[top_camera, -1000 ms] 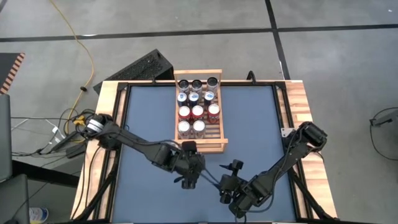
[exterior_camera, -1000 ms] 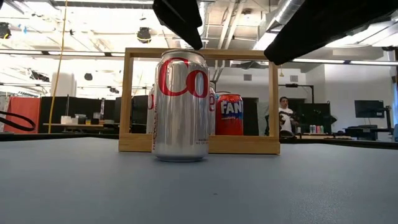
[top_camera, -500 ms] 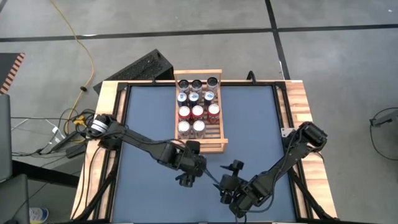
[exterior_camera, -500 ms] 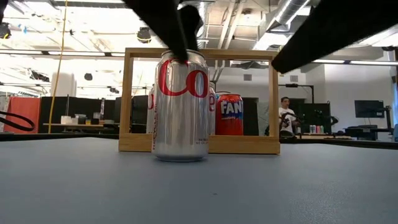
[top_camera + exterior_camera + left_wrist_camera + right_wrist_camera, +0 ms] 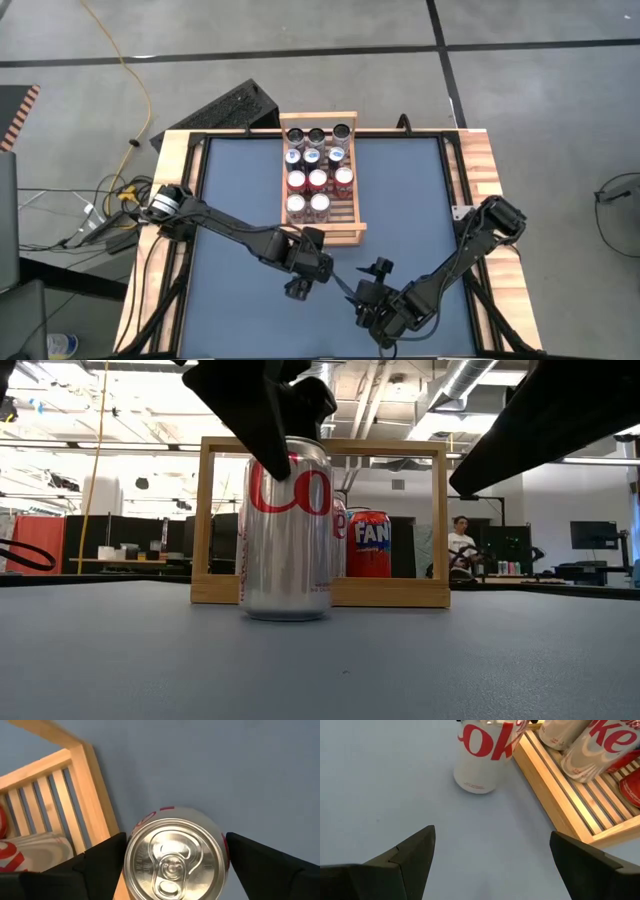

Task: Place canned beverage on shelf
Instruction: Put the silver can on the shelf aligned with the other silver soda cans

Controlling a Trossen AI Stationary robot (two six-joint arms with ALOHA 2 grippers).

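Note:
A silver Diet Coke can (image 5: 288, 530) stands upright on the blue table just in front of the shelf's near rail (image 5: 400, 592). It also shows in the left wrist view (image 5: 172, 860) and the right wrist view (image 5: 482, 755). My left gripper (image 5: 300, 282) is open and points down over the can, with one finger on each side of the can's top. My right gripper (image 5: 364, 306) is open and empty near the table's front edge, to the right of the can. The light-wood shelf (image 5: 346, 214) holds several cans. My left gripper comes at the can from above, pointing down. Its two fingers (image 5: 102, 860) stand at opposite sides of the can's top rim (image 5: 131, 851). I cannot tell whether they touch it. The can stands upright with its base on the table.
The shelf's slats show a free spot at its near right corner (image 5: 345, 208), beside the white cans. A Fanta can (image 5: 370, 545) shows behind the near rail. A person sits in the room far behind the table. Open blue tabletop lies to the left and right.
My left gripper has come down from above the can until its open fingers stand around the can's top. The can still stands upright on the table. My right arm has moved down slightly.

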